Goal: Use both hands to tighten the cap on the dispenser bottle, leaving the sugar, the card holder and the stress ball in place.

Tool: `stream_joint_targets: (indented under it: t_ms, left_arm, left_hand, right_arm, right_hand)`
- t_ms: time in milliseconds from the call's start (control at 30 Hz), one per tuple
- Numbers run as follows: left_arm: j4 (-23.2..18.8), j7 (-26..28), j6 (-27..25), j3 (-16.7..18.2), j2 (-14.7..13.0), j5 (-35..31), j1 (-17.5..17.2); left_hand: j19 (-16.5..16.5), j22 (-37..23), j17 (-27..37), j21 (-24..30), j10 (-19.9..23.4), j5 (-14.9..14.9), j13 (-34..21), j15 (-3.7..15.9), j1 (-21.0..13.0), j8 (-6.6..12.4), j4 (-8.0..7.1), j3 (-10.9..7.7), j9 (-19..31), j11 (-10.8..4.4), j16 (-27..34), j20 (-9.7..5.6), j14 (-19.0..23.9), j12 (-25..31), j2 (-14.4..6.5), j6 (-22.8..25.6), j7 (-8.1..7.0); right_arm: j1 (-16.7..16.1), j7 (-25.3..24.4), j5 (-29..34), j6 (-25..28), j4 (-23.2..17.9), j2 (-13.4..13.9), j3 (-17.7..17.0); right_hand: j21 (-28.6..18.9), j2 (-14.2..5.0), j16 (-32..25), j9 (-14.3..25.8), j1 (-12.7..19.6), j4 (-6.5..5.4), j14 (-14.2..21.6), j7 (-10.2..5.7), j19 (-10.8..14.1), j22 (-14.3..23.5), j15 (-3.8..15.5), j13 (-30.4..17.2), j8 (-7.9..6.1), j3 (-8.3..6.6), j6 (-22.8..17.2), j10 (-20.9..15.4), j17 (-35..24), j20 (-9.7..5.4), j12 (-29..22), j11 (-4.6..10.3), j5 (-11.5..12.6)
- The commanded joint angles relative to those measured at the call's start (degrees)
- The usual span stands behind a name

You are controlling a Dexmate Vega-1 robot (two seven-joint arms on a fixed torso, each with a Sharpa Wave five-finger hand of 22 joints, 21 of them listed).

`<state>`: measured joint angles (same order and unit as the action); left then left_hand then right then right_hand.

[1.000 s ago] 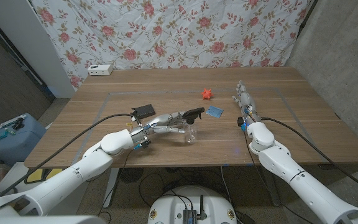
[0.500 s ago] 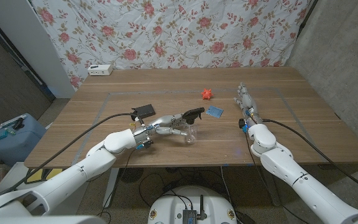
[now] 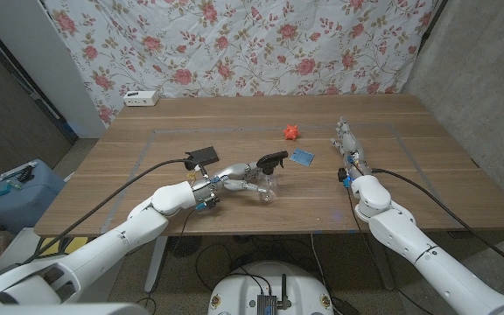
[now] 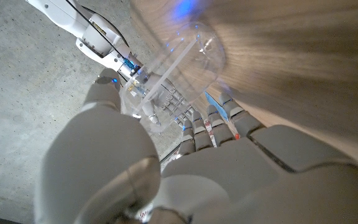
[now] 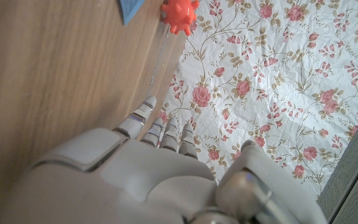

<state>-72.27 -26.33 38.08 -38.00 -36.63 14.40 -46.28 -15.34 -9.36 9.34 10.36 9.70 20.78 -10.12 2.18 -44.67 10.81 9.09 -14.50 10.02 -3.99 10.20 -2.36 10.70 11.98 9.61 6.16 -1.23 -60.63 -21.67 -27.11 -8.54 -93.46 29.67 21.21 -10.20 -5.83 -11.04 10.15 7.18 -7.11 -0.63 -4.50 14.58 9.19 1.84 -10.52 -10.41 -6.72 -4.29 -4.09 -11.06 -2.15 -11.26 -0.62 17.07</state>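
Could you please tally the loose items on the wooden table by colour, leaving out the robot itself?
Clear with black cap: 1, the dispenser bottle, held by the left robot hand
Black: 1, the card holder
Red: 1, the stress ball
Blue: 1, the sugar packet
White: 1, the small box at the far edge
Total: 5

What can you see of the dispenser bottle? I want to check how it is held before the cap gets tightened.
The dispenser bottle is a clear, plastic-looking bottle with a black trigger-style cap on top. It stands near the middle of the wooden table, roughly upright. The left hand grips its body from the side, fingers wrapped on it; the left wrist view shows the transparent body and a thin tube inside it. It looks empty or nearly so. The right hand is well apart from it.
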Motion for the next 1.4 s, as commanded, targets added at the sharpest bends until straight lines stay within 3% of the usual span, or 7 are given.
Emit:
stream_joint_targets:
  t_ms: [33,333,433,633,800,1200,1400]
  left_arm:
    - [1.97,-0.81,0.64,-0.94,1.36,0.1,1.19]
    - [2.21,-0.72,0.29,-1.14,1.72,0.07,1.53]
    - [2.41,-0.78,0.34,-1.27,1.91,0.07,1.63]
    - [2.77,-1.0,0.43,-1.5,2.21,0.17,1.81]
    - [2.89,-1.1,0.3,-1.64,2.33,0.16,1.89]
    - [2.99,-0.92,-0.71,-1.66,2.8,0.98,1.74]
    - [3.19,-0.44,-0.67,-1.42,3.21,1.52,1.47]
  left_hand:
    - [-0.17,-0.18,0.12,0.23,1.15,0.5,-0.17,2.42,-1.21,0.43,0.02,0.56,0.06,-0.1,0.5,-0.97,1.21,0.37,-0.12,1.02,-0.25]
    - [-0.72,-0.21,0.14,0.36,4.3,1.09,-0.22,3.97,-3.02,1.0,-0.28,2.09,0.13,-1.08,0.78,-1.29,4.2,0.85,-0.49,4.5,-1.46]
    - [-1.24,-0.21,0.15,0.47,6.16,1.14,-0.25,4.73,-4.15,1.28,-0.36,2.5,0.15,-1.93,0.75,-2.12,5.22,1.18,-1.01,6.41,-2.7]
    - [-1.57,-0.2,0.16,0.46,7.24,1.0,-0.28,5.39,-5.21,1.35,-0.48,3.0,0.17,-2.32,0.79,-2.5,6.52,1.12,-1.36,8.07,-3.01]
    - [-2.65,-0.17,0.16,0.53,9.94,0.93,-0.3,7.31,-8.05,1.78,-0.21,3.06,0.16,-4.09,0.68,-4.75,8.31,1.3,-2.4,11.88,-5.07]
    - [-3.06,-0.2,0.17,0.4,14.41,-0.22,-0.6,7.43,-12.85,2.1,0.17,2.15,0.4,-4.63,1.05,-5.25,12.36,1.96,-4.08,16.44,-4.72]
    - [-3.84,-0.21,0.47,0.57,17.81,-1.86,-1.0,7.06,-14.27,2.4,-0.42,2.11,0.64,-4.3,1.83,-5.5,16.59,2.79,-5.37,19.49,-3.3]
  right_arm:
    - [-0.58,-0.01,-0.27,-0.15,-0.22,0.25,-0.37]
    - [-0.77,0.23,-0.51,-0.59,0.17,0.19,-0.48]
    - [-0.94,0.23,-0.6,-0.72,0.18,0.21,-0.58]
    - [-1.17,0.27,-0.7,-0.82,0.1,0.3,-0.68]
    - [-1.49,0.25,-0.73,-1.13,0.05,0.28,-0.74]
    - [-2.41,-0.18,-0.73,-1.44,-0.44,0.38,-1.04]
    - [-2.64,-0.13,-0.87,-1.75,-0.27,0.25,-1.11]
  right_hand:
    - [-0.35,-0.26,-0.22,0.14,-0.16,0.08,0.12,-0.13,0.14,0.29,-0.03,-0.16,-0.28,0.13,0.28,-0.24,-0.11,-1.83,0.19,-0.2,0.28]
    - [-0.35,-0.26,-0.23,0.14,-0.22,0.07,0.13,-0.16,0.12,0.29,-0.04,-0.16,-0.31,0.14,0.26,-0.24,-0.11,-1.82,0.19,-0.25,0.3]
    - [-0.35,-0.26,-0.23,0.14,-0.23,0.06,0.14,-0.14,0.12,0.29,0.0,-0.16,-0.3,0.14,0.29,-0.23,-0.11,-1.79,0.19,-0.28,0.31]
    - [-0.35,-0.26,-0.23,0.14,-0.26,0.06,0.15,-0.14,0.11,0.29,-0.09,-0.16,-0.31,0.15,0.26,-0.25,-0.11,-1.79,0.18,-0.3,0.32]
    - [-0.34,-0.28,-0.25,0.15,-0.31,0.03,0.18,-0.11,0.07,0.29,-0.09,-0.16,-0.31,0.15,0.29,-0.26,-0.11,-1.7,0.18,-0.22,0.34]
    - [-0.34,-0.28,-0.26,0.15,-0.4,0.0,0.21,-0.12,0.0,0.29,-0.15,-0.16,-0.33,0.18,0.26,-0.26,-0.12,-1.59,0.18,-0.28,0.37]
    - [-0.35,-0.27,-0.26,0.15,-0.44,-0.01,0.23,-0.15,0.0,0.29,-0.09,-0.16,-0.34,0.19,0.24,-0.25,-0.11,-1.55,0.18,-0.18,0.38]
